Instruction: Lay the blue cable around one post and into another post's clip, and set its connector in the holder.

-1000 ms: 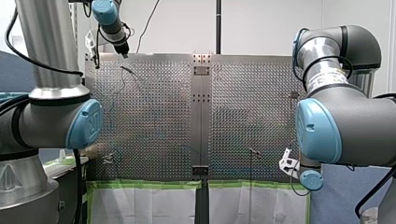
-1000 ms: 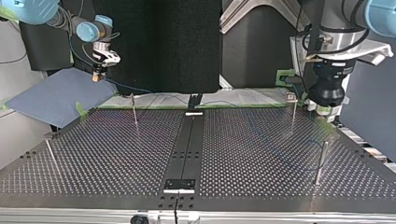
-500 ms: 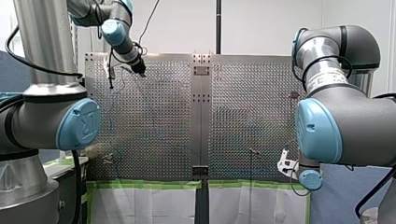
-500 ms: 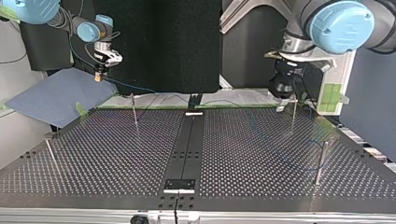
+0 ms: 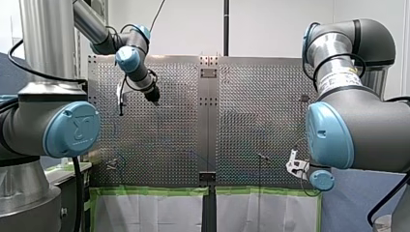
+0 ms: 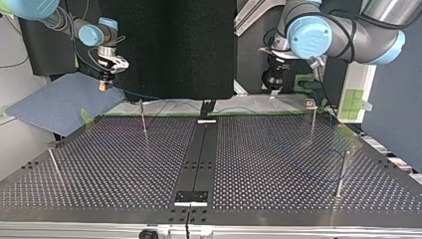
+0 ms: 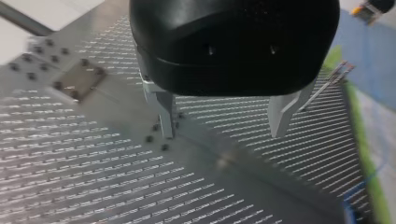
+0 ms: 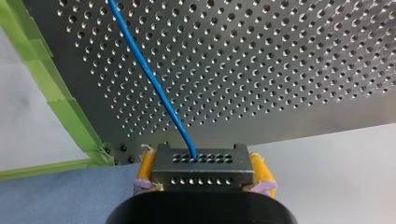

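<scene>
- Connector: one dark block. It is clamped between the yellow pads of my right gripper and held off the table, well out from the centre strip at the top view's left.
- Blue cable: one, seen leaving the connector's face and running out over the perforated table.
- My left gripper: its metal fingers are spread with nothing between them. It is now near the strip; a second ago it was out past the table's edge.
- Posts: four are counted, two on each side of the strip.
</scene>
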Available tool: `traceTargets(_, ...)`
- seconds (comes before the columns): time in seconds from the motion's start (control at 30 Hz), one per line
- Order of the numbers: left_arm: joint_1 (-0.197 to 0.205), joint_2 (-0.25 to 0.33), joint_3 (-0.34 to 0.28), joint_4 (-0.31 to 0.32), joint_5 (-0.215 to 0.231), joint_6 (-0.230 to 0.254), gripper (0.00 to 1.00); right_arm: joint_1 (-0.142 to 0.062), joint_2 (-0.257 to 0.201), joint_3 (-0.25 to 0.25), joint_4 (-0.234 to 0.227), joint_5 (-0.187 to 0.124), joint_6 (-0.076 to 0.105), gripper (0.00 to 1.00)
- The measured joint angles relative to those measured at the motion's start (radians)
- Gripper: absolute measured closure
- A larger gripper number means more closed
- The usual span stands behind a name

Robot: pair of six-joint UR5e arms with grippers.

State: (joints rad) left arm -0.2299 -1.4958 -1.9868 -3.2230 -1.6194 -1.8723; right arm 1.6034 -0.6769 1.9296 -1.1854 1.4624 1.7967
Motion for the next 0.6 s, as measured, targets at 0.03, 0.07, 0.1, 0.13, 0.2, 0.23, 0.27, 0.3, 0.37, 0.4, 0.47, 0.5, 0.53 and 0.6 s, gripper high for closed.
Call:
traceTargets(0.03, -0.007, -0.008, -0.007, 0.007, 0.003, 0.001, 0.04, 0.0, -0.001, 0.001, 0.001, -0.001, -0.001, 1.0)
traceTargets(0.07, -0.015, -0.015, -0.015, 0.015, 0.008, 0.002, 0.04, 0.001, -0.002, 0.002, 0.002, -0.001, -0.002, 1.0)
traceTargets(0.1, -0.025, -0.025, -0.025, 0.025, 0.014, 0.002, 0.04, 0.001, -0.002, 0.003, 0.004, -0.002, -0.006, 1.0)
traceTargets(0.13, -0.033, -0.033, -0.033, 0.033, 0.019, 0.002, 0.04, 0.002, -0.003, 0.003, 0.007, -0.002, -0.009, 1.0)
traceTargets(0.2, -0.051, -0.051, -0.05, 0.051, 0.028, 0.0, 0.04, 0.003, -0.003, 0.004, 0.014, -0.003, -0.02, 1.0)
traceTargets(0.23, -0.059, -0.059, -0.057, 0.059, 0.031, -0.003, 0.04, 0.003, -0.003, 0.004, 0.017, -0.003, -0.024, 1.0)
traceTargets(0.27, -0.067, -0.067, -0.062, 0.067, 0.034, -0.006, 0.04, 0.003, -0.003, 0.004, 0.019, -0.003, -0.027, 1.0)
traceTargets(0.3, -0.077, -0.077, -0.066, 0.077, 0.037, -0.011, 0.04, 0.004, -0.003, 0.004, 0.022, -0.003, -0.031, 1.0)
traceTargets(0.37, -0.093, -0.094, -0.069, 0.093, 0.041, -0.017, 0.04, 0.004, -0.003, 0.004, 0.026, -0.003, -0.034, 1.0)
traceTargets(0.4, -0.104, -0.104, -0.07, 0.104, 0.042, -0.02, 0.04, 0.005, -0.004, 0.004, 0.028, -0.003, -0.036, 1.0)
traceTargets(0.47, -0.122, -0.122, -0.07, 0.122, 0.043, -0.025, 0.04, 0.005, -0.004, 0.004, 0.031, -0.003, -0.038, 1.0)
traceTargets(0.5, -0.134, -0.135, -0.069, 0.134, 0.044, -0.03, 0.04, 0.006, -0.004, 0.004, 0.032, -0.003, -0.04, 1.0)
traceTargets(0.53, -0.144, -0.144, -0.066, 0.144, 0.044, -0.033, 0.04, 0.006, -0.004, 0.004, 0.032, -0.003, -0.041, 1.0)
traceTargets(0.6, -0.167, -0.167, -0.055, 0.167, 0.044, -0.04, 0.04, 0.007, -0.004, 0.004, 0.033, -0.003, -0.042, 1.0)
